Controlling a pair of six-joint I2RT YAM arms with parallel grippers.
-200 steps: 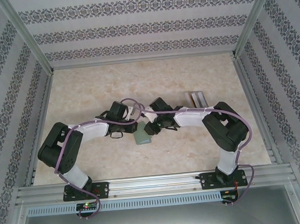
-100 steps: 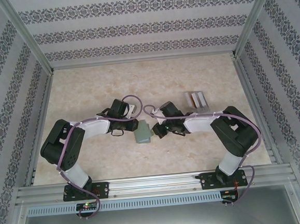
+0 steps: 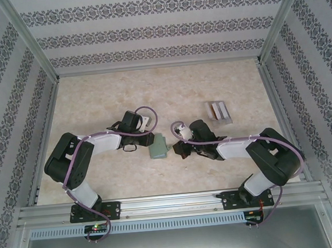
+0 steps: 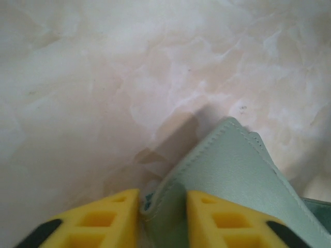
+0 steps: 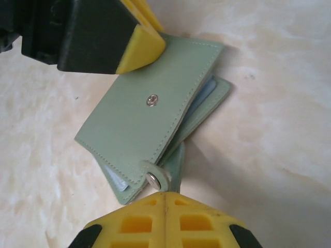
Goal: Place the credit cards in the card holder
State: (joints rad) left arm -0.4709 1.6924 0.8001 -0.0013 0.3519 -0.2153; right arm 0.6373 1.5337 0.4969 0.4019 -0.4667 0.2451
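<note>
The sage-green card holder lies mid-table, folded but not snapped, its top cover slightly raised. A blue credit card peeks out between its covers. My left gripper is partly open around the corner of the card holder's top cover; its yellow fingertip rests on that corner. My right gripper is shut on the closing tab. In the top view my left gripper sits left of the wallet and my right gripper right of it.
A clear slotted rack with tan and whitish cards stands behind and right of the wallet. Metal frame rails run along the near edge, and patterned walls enclose the other sides.
The right arm has pulled back to the right and nearer, and its gripper has closed at the wallet's tab. The left arm and the wallet have barely moved.
</note>
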